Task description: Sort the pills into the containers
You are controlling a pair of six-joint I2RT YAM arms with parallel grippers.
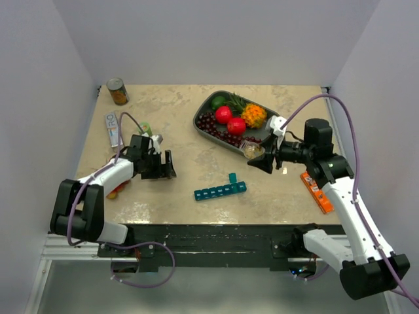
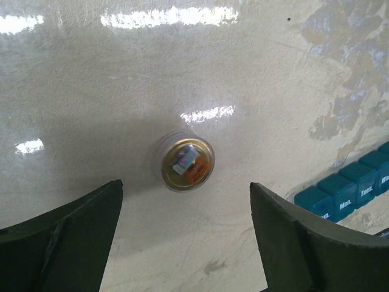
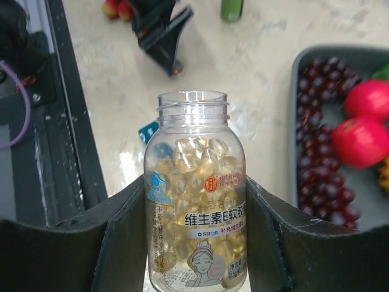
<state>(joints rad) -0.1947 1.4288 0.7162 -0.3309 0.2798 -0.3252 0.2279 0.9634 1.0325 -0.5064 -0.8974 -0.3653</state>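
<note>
Closest in, black base rail [image 1: 216, 239] runs along the near edge, just this side of the teal pill organiser [image 1: 220, 190], and that strip is our marker. Far left of it and well back, a tin can [image 1: 118, 91] stands in the corner. Nearer, a white tube [image 1: 113, 129] lies flat with a small green bottle [image 1: 145, 129] just beside it. Something red and yellow [image 1: 118, 191] pokes out from under the left forearm, too hidden to name.

Left gripper [image 1: 163, 167] hangs just left of the organiser, jaws spread wide, nothing in them. Down between its fingers [image 2: 67, 243], a small round gold cap [image 2: 185, 162] rests on the table, touching neither.

The organiser lies flat, one lid [image 1: 232, 178] standing up near its right end and the others shut.

Behind it and to the right sits the grey tray [image 3: 340, 53], with dark cherries [image 1: 213, 124] and red fruits [image 1: 229, 119] inside.

Right gripper [image 1: 260, 159] hovers right of the organiser and further back, by the tray's near edge. It is clamped on the clear bottle [image 3: 196, 201], whose uncapped mouth faces the left gripper. The pills [image 3: 197, 159], golden capsules, are heaped inside that bottle.

Further right of the organiser, an orange box [image 1: 315, 191] lies flat beside the right forearm.
</note>
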